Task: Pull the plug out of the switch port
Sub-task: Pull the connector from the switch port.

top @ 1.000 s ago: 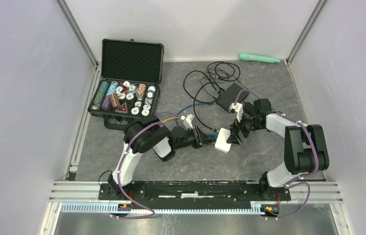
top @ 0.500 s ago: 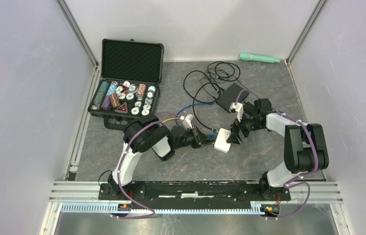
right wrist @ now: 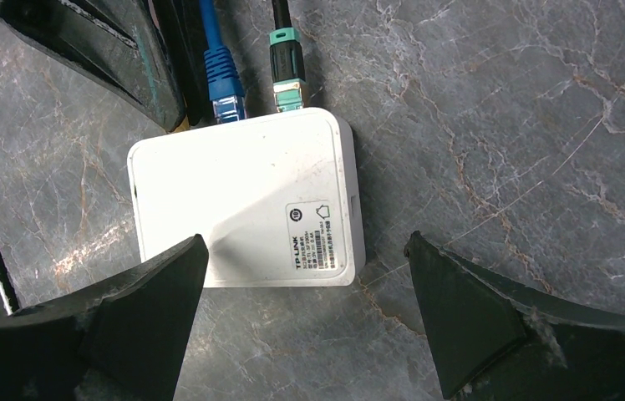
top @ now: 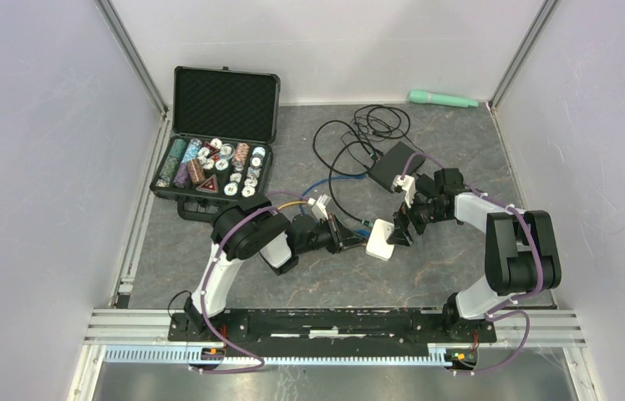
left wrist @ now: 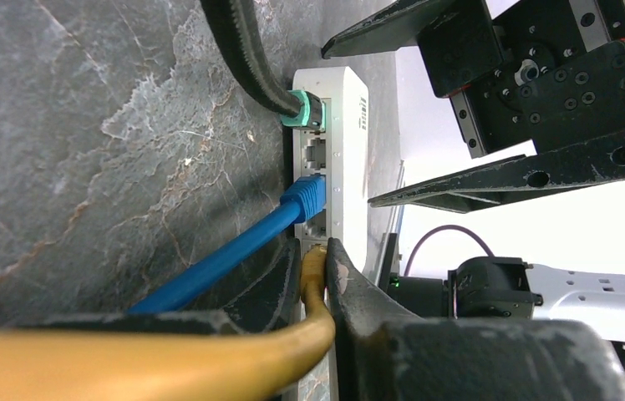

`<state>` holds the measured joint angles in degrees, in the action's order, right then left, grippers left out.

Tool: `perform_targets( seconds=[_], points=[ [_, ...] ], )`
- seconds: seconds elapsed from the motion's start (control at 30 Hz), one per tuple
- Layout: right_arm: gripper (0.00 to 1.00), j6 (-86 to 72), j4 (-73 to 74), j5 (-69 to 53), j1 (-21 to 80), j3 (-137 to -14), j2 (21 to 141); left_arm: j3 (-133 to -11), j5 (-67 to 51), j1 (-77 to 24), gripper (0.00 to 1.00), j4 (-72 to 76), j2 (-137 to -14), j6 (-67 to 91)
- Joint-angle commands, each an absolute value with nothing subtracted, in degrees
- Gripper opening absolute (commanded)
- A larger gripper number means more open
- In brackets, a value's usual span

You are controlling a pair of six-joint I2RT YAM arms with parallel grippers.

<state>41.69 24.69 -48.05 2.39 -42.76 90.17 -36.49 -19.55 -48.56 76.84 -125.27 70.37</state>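
The white switch [top: 380, 241] lies flat mid-table, also seen as the switch [left wrist: 348, 150] and the switch [right wrist: 242, 196]. Three cables enter its ports: a black one with a teal boot [left wrist: 303, 109], a blue plug [left wrist: 305, 195] and a yellow plug [left wrist: 316, 266]. My left gripper [left wrist: 316, 255] is shut on the yellow plug right at the port face, one finger on each side. On the opposite side, my right gripper [right wrist: 305, 244] stands open, its fingertips straddling the switch's back edge without touching it. From above, the left gripper [top: 351, 236] and right gripper [top: 402, 230] flank the switch.
An open black case [top: 217, 159] of poker chips sits at back left. A black power adapter [top: 393, 164] and loops of black cable [top: 359, 134] lie behind the switch. A green flashlight [top: 443, 99] rests by the back wall.
My left gripper's fingers have closed in on the yellow plug. Both arms and the switch stay where they were.
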Motion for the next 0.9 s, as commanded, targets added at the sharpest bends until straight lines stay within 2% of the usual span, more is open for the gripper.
perform_targets(
  seconds=[0.0,0.43,0.87],
  points=[
    [0.98,42.53,27.17,-45.84,2.26,-42.46,91.7,-36.64,-20.85,-48.38,0.02,78.92,-127.27,73.45],
    [0.98,43.86,27.1,-47.94,2.2,-41.67,89.46,-38.65,-24.12,-48.34,0.02,84.35,-127.91,77.98],
    [0.98,42.89,23.61,-43.21,2.31,-40.19,90.26,-38.35,-24.8,-48.32,0.02,84.87,-125.77,79.0]
  ],
)
